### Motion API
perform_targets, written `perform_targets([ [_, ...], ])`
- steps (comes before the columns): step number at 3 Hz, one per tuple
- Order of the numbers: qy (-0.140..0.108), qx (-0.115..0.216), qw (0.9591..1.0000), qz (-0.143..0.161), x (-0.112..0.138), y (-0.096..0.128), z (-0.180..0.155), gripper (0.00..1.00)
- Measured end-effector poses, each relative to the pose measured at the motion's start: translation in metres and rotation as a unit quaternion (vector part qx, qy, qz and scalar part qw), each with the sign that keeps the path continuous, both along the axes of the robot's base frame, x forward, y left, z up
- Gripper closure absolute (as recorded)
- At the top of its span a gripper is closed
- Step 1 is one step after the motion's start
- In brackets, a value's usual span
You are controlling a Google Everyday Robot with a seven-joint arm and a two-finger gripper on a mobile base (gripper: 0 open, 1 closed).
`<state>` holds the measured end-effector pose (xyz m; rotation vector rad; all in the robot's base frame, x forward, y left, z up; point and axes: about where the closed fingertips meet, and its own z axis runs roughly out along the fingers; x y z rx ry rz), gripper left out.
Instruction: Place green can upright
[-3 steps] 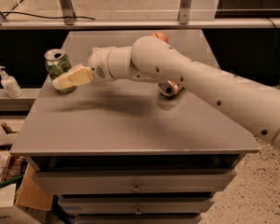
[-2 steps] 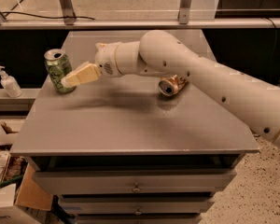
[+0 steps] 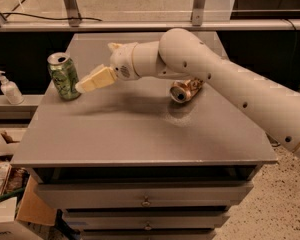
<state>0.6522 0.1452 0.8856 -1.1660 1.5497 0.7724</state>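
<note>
Nearest on the bench (image 3: 140, 139), an orange-gold can (image 3: 182, 90) lies on its side (not my concern). Farther left, my end effector (image 3: 90, 82), open, hangs just beside the green can (image 3: 63, 77), which stands upright. The placing looks done; next I should back away without nudging it.

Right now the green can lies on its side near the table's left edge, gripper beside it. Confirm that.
Wrong on one point: the green can stands upright, not on its side, as the camera view shows. It is near the table's left edge, with the gripper beside it.
</note>
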Motion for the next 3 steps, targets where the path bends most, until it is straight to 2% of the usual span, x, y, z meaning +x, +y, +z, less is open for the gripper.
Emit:
perform_targets([
  [1,-0.024,-0.014,0.9996,0.004,0.009,-0.002,0.004,0.00],
  [2,-0.065,-0.024,0.9976,0.005,0.023,-0.017,0.022,0.00],
  [3,-0.110,-0.025,0.9936,0.007,0.038,-0.038,0.045,0.00],
])
